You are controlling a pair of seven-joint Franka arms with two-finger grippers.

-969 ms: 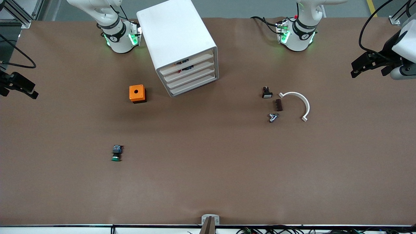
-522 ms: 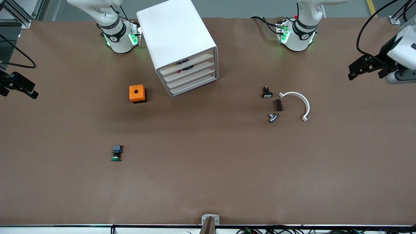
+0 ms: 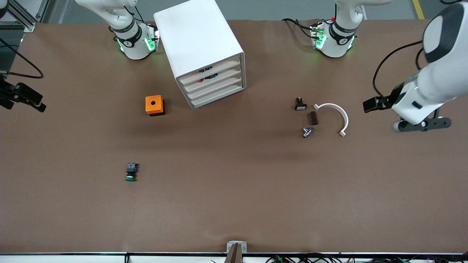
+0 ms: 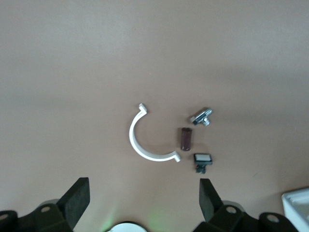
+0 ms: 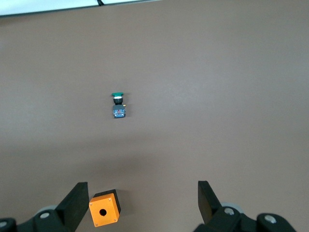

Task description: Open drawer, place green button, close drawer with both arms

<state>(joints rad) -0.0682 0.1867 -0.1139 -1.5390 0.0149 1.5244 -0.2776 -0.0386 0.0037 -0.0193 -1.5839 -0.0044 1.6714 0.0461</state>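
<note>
Front view places the drawer (image 3: 215, 89) between my grippers, right jaws open; left gripper (image 3: 420, 124) also open.

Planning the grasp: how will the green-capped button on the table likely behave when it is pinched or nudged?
The button looks small and hard, so probably light and stiff. It lies on its side with a round green cap, so a nudge may roll or swing it. Its boxy black-and-blue body likely gives flatter faces to pinch than the cap.
</note>
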